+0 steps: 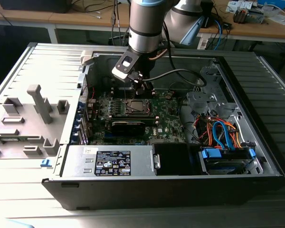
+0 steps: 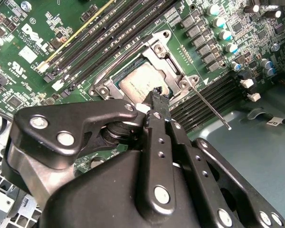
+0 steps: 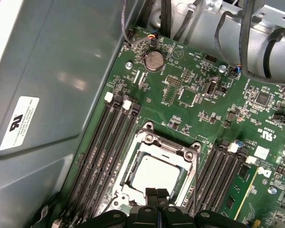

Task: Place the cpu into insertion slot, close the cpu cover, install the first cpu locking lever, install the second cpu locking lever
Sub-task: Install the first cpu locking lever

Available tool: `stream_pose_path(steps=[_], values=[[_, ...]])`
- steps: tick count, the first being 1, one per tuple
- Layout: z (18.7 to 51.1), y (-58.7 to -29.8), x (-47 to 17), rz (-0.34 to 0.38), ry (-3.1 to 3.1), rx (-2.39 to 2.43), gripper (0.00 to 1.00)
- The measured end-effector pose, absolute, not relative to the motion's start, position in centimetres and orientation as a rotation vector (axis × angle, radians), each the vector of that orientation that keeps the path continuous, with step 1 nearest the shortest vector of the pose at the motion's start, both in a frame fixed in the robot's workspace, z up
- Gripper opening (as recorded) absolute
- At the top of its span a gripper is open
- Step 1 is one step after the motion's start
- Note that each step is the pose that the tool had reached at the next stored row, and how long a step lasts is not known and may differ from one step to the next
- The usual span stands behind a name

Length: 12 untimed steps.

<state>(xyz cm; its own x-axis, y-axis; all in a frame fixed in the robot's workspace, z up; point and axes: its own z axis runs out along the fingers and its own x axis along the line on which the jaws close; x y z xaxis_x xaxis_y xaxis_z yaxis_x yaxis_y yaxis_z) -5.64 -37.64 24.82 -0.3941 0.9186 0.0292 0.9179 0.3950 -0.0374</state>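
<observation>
Silvery-grey metal marks your cpu (image 3: 154, 176): it lies flat inside the slot (image 1: 137, 107) on the green board (image 3: 190, 118). The cover (image 3: 170, 148) is folded down around it, so the chip shows through the window. Your gripper (image 3: 156, 192) has its fingers pressed together with nothing between them, and in the exterior view it hangs close over the slot. In both wrist views the tips sit at the rim of the cover with the cpu just beyond them. The second wrist view puts the gripper (image 2: 159, 95) right over the frame's edge, though you cannot tell whether it touches the metal. The relation that matters is the lever (image 2: 211, 107). This thin bare rod starts at a socket corner near the tips and runs away from the slot, crossing over the memory slots (image 2: 213, 97) rather than lying along the cover's side. Its free end stands up off the board, so it looks unlatched to me. The rod's long axis leads outward from the tips, not across them.
</observation>
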Motion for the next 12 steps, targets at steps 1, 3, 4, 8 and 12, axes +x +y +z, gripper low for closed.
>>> stream_pose_path(steps=[1, 3, 4, 8, 12], values=[[24.82, -37.64, -5.64, 0.024, -2.587, -1.701, 0.11], [24.82, -37.64, -5.64, 0.024, -2.593, -1.693, 0.11], [24.82, -37.64, -5.64, 0.024, -2.594, -1.691, 0.11], [24.82, -37.64, -5.64, 0.024, -2.601, -1.681, 0.11], [24.82, -37.64, -5.64, 0.024, -2.608, -1.669, 0.11]])
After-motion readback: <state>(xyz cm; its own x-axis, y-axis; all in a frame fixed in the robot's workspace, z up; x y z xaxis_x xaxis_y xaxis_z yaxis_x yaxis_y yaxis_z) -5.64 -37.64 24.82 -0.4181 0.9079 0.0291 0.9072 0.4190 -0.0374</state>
